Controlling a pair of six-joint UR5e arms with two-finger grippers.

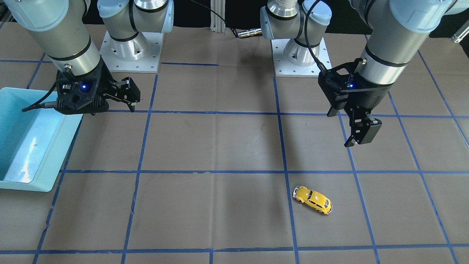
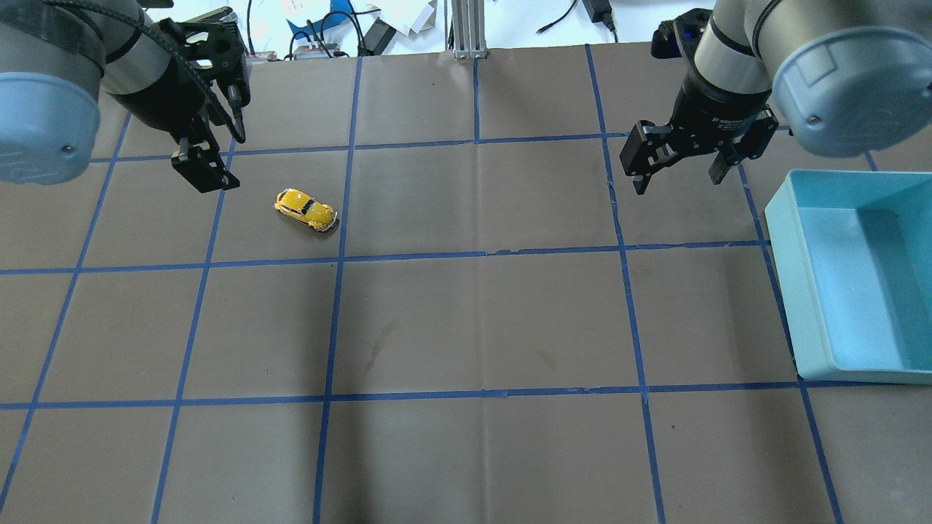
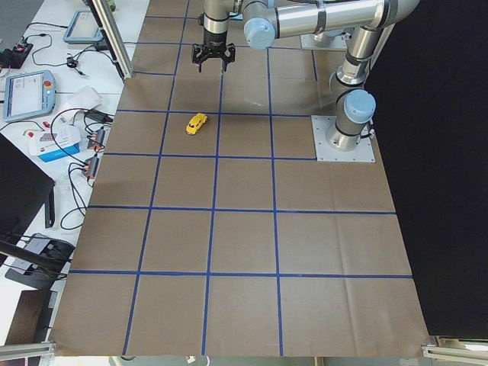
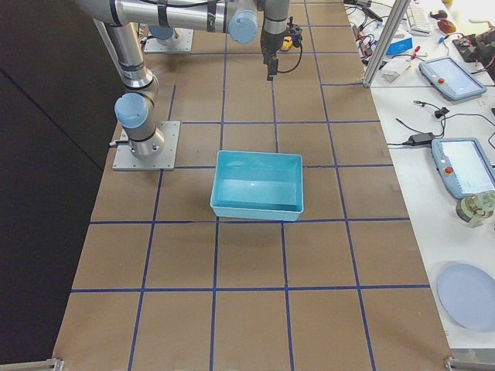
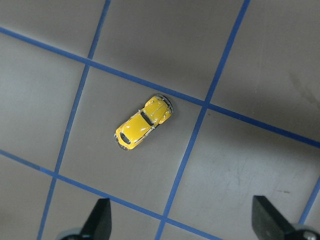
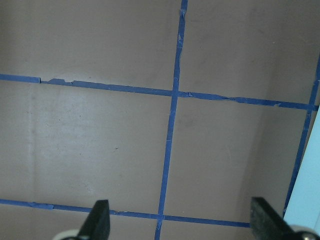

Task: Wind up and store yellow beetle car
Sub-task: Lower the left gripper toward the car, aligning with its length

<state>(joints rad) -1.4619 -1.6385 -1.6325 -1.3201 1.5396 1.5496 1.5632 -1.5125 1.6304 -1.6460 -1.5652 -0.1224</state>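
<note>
Matte brown paper point(image 2: 473, 320) gridded with blue tape point(image 2: 408, 256) covers the table; a smooth pale-blue rectangular bin point(image 2: 783, 247) sits at the overhead view's right edge. The left gripper point(image 5: 182, 222) and right gripper point(image 6: 181, 220) hang spread wide, holding nothing; the glossy, rounded yellow beetle car point(image 2: 306, 210) stands on its wheels upper left there, near the left gripper, untouched.

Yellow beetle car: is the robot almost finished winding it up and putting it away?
Not yet, nothing looks done. The yellow beetle car sits on the table, outside the light blue bin, which is empty. In hand: the left gripper hovers open near the car; the right gripper is open and empty too. Left to do: grab it, wind it up, and drop it in the bin.
</note>
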